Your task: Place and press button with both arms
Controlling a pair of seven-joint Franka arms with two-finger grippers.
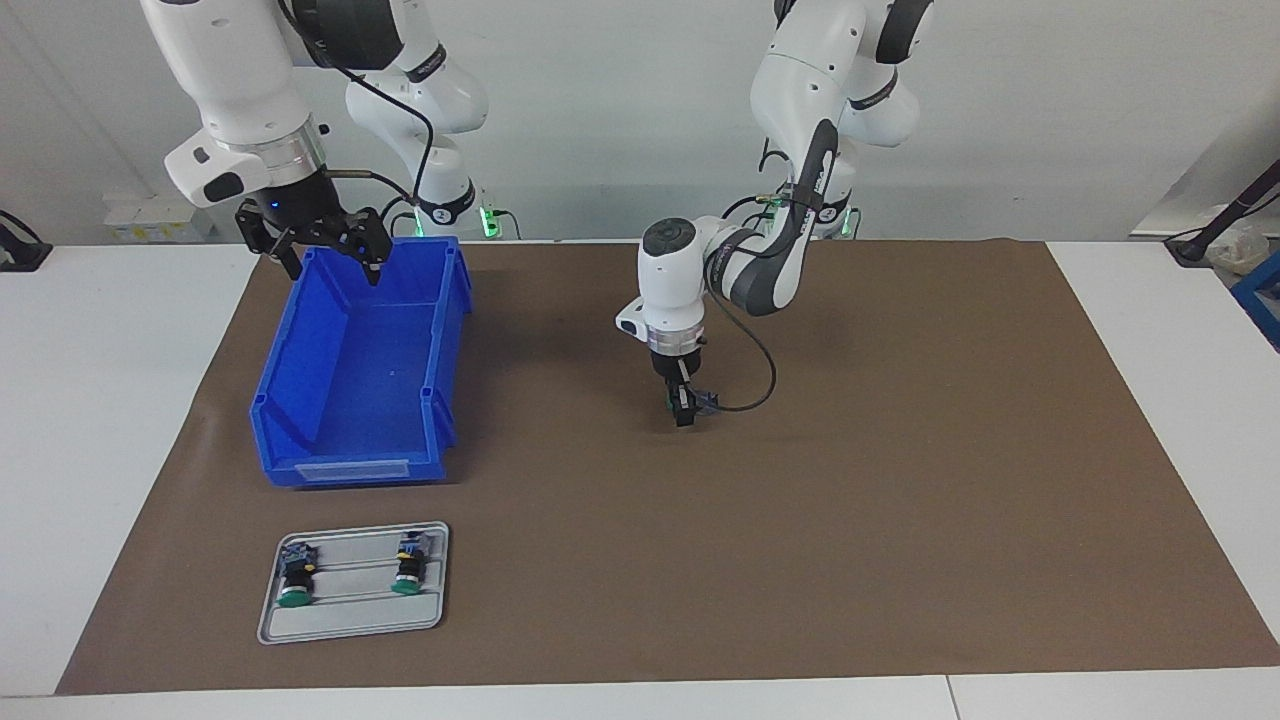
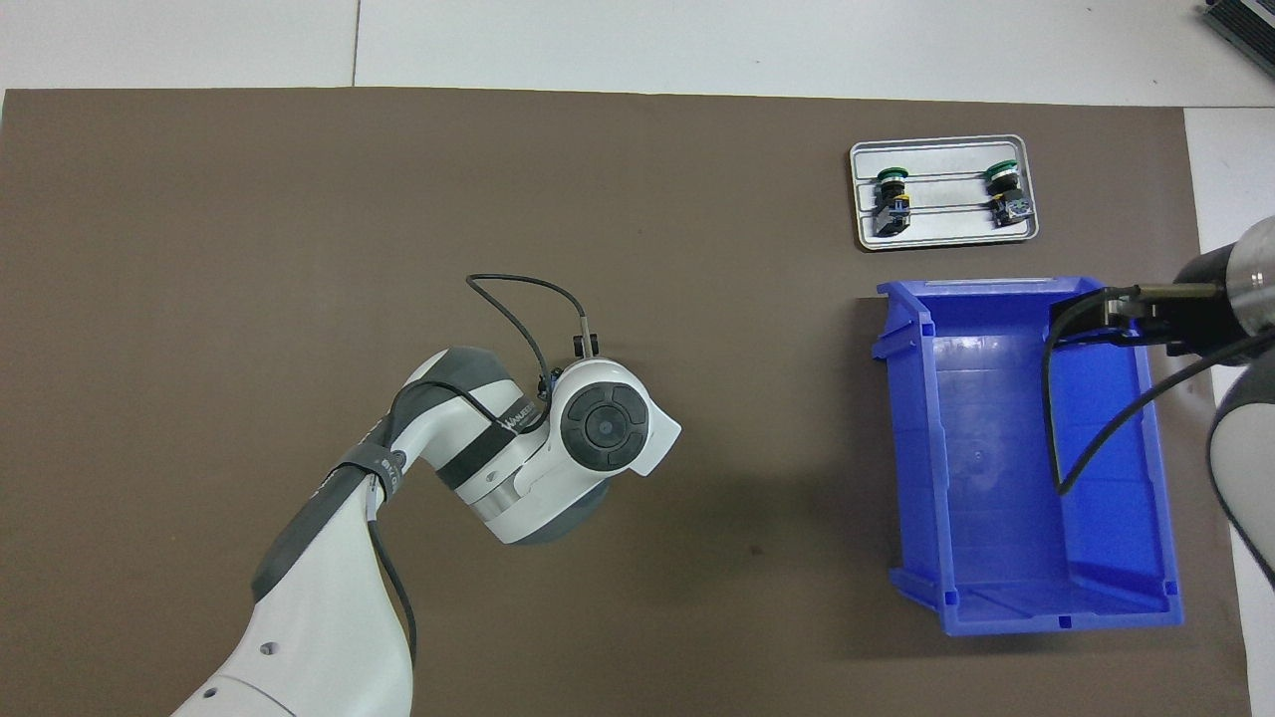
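A small button with a green cap and a blue-grey block lies on the brown mat near the table's middle. My left gripper points straight down onto it, its fingers closed across the dark body. The overhead view hides this gripper and the button under the left wrist. Two more green-capped buttons lie in a grey tray, also seen from overhead. My right gripper hangs open over the end of the blue bin nearer the tray, holding nothing.
The blue bin has nothing in it and stands toward the right arm's end of the table. The grey tray lies just farther from the robots than the bin. White table borders the mat on all sides but the robots' side.
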